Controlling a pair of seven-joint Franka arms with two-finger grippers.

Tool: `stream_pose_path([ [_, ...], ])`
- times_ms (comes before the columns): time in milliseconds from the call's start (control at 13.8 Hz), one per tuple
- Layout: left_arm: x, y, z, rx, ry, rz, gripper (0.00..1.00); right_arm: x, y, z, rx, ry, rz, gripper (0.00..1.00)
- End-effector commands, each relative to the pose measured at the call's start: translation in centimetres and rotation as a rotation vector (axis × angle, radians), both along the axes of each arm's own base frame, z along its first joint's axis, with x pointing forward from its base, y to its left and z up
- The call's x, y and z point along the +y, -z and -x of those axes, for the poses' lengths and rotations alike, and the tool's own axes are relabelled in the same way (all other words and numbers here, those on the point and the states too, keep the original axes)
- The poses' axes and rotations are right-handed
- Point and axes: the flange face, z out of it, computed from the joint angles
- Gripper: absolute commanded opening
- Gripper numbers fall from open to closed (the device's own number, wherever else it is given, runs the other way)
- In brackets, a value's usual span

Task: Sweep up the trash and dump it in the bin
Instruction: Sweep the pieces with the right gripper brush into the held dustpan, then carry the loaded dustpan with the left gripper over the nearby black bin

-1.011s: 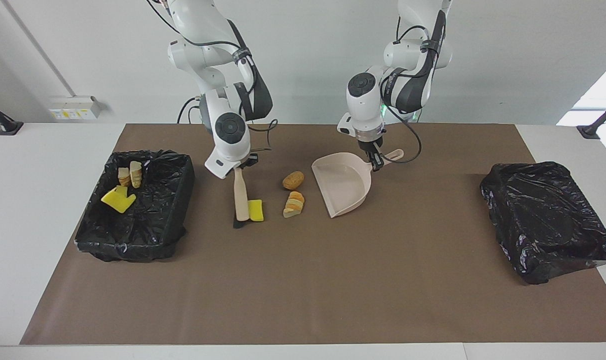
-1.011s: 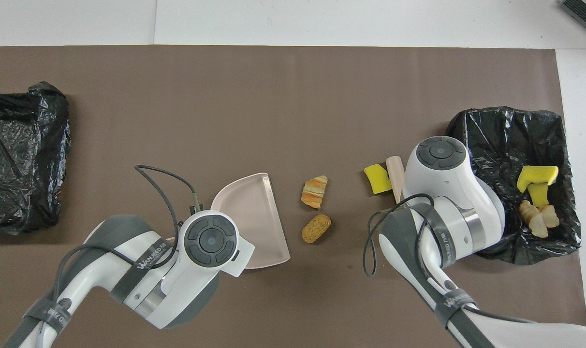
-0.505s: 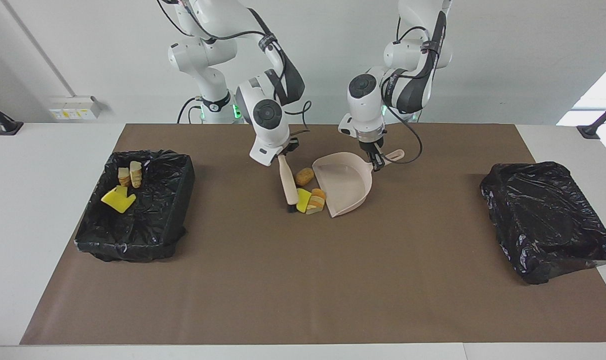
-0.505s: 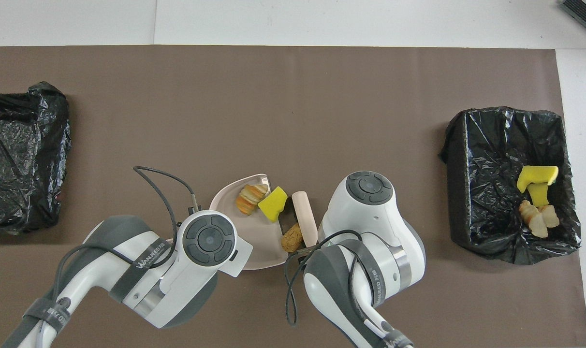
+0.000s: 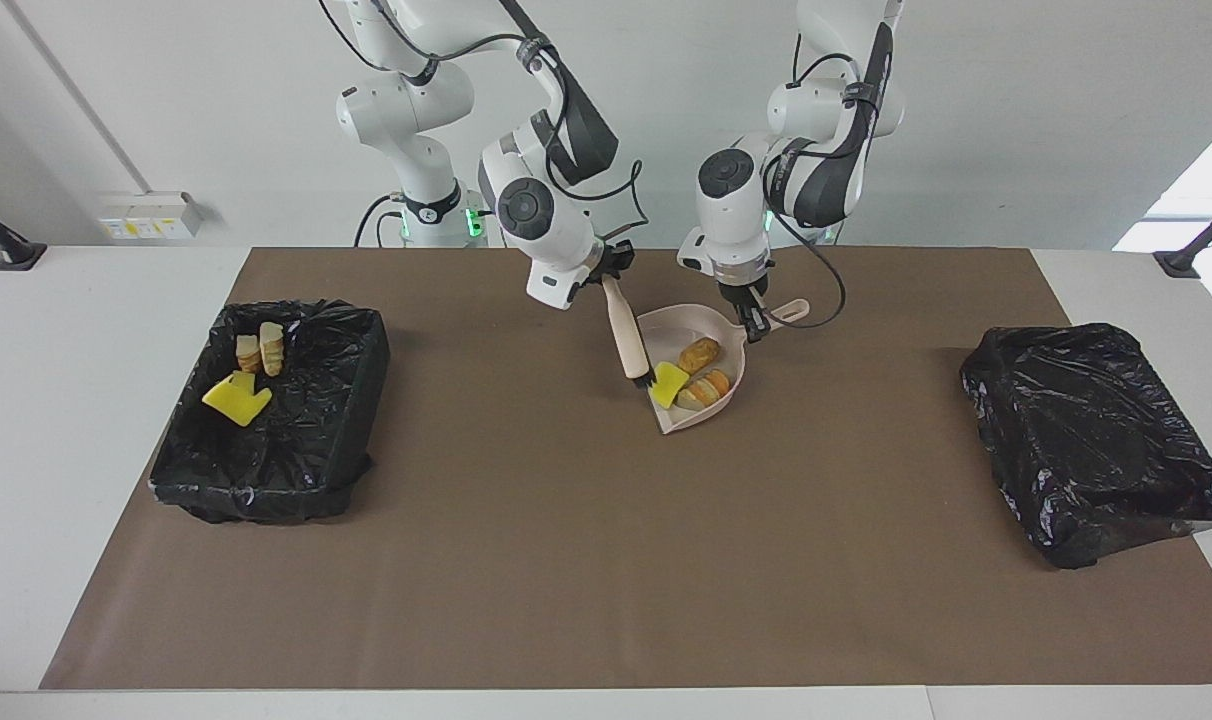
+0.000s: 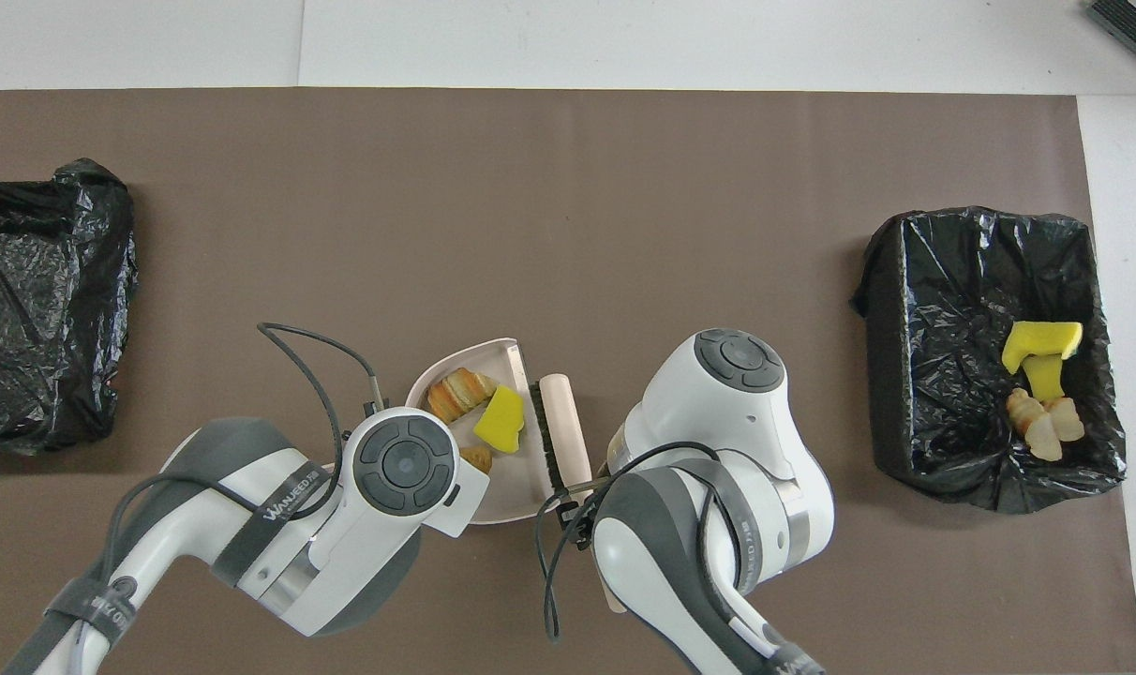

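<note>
Swept along by the beige-handled, dark-bristled brush [image 5: 627, 332], all three loose pieces have come off the brown mat [image 5: 586, 560] into the pale pink plastic dustpan [image 5: 723, 330]. At the right arm's end sits the open black-bag-lined bin [image 5: 266, 470], holding a yellow sponge chunk [image 5: 236, 399] and two striped bread lumps [image 5: 261, 350]. Next, the right gripper [image 5: 611, 268] is clamped on the brush handle, bristles at the dustpan's open lip. Inside the pan lie a jagged yellow sponge piece [image 5: 669, 382], a tan bread lump [image 5: 699, 353] and an orange-striped lump [image 5: 711, 387]. The left gripper [image 5: 756, 325] pinches the pan's handle. Wide bare mat separates these from the crumpled black bag-covered bin [image 5: 1096, 440] at the left arm's end.
</note>
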Motion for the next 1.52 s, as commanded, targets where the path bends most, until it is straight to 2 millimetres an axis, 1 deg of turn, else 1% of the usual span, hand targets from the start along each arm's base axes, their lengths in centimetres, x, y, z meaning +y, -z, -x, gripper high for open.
stream_pose_path([
  [0,0.9,0.3,-0.5,0.033,0.104,0.016,0.00,-3.2,-1.0,-0.3,-0.056,-0.002,0.235,0.00],
  [72,1.8,0.1,-1.3,0.038,0.122,0.021,0.00,-4.3,-0.8,-0.4,-0.092,-0.025,0.314,0.00],
  [144,3.0,-0.7,-2.4,0.034,0.108,0.039,0.00,-5.0,-0.5,-0.7,-0.088,0.020,0.346,0.00],
  [217,3.7,-1.8,-3.2,0.038,0.102,0.070,0.00,-6.1,-0.4,-1.4,-0.086,0.101,0.378,0.00],
  [289,5.1,-2.8,-4.2,0.042,0.111,0.097,0.00,-6.4,-0.2,-1.5,-0.081,0.142,0.392,0.00],
  [433,8.7,-6.0,-5.5,0.019,0.121,0.153,0.00,-5.1,-0.4,-0.2,-0.068,0.182,0.413,0.00],
  [505,11.6,-7.7,-6.2,0.006,0.114,0.176,0.00,-3.3,-0.3,0.7,-0.051,0.202,0.407,0.00],
  [578,13.9,-9.3,-6.9,-0.004,0.118,0.196,0.00,-1.5,0.2,1.6,-0.026,0.198,0.375,0.00],
  [650,17.0,-10.7,-8.0,-0.007,0.107,0.213,0.00,-0.3,0.7,2.1,-0.017,0.200,0.344,0.00],
  [722,19.7,-12.0,-9.1,-0.019,0.094,0.249,0.00,1.2,0.8,3.3,-0.013,0.177,0.330,0.00],
  [794,23.4,-13.8,-10.3,-0.051,0.101,0.297,0.00,2.7,0.9,4.4,-0.002,0.162,0.321,0.00],
  [866,26.5,-14.8,-11.0,-0.069,0.116,0.308,0.00,3.1,1.1,5.0,0.002,0.154,0.319,0.00],
  [939,29.3,-15.7,-11.6,-0.081,0.107,0.309,0.00,2.9,1.6,5.6,0.005,0.148,0.325,0.00],
  [1011,31.8,-16.6,-12.1,-0.097,0.064,0.310,0.00,2.9,1.6,5.7,-0.002,0.155,0.315,0.00],
  [1083,34.7,-17.7,-13.0,-0.110,0.019,0.307,0.00,3.8,1.6,5.9,-0.014,0.161,0.284,0.00],
  [1155,38.3,-18.8,-13.8,-0.109,-0.042,0.297,0.00,4.9,2.4,6.4,-0.018,0.159,0.283,0.00],
  [1227,41.7,-20.2,-14.4,-0.117,-0.076,0.273,0.00,5.7,4.1,7.4,-0.022,0.150,0.293,0.00],
  [1300,44.7,-21.3,-14.8,-0.141,-0.059,0.244,0.00,5.8,4.9,7.7,-0.036,0.173,0.295,0.00],
  [1372,46.9,-21.3,-14.7,-0.146,-0.046,0.225,0.00,5.9,5.6,7.9,-0.036,0.196,0.306,0.00],
  [1444,49.3,-21.4,-14.7,-0.173,-0.067,0.200,0.00,6.5,6.4,8.7,-0.033,0.192,0.319,0.00],
])
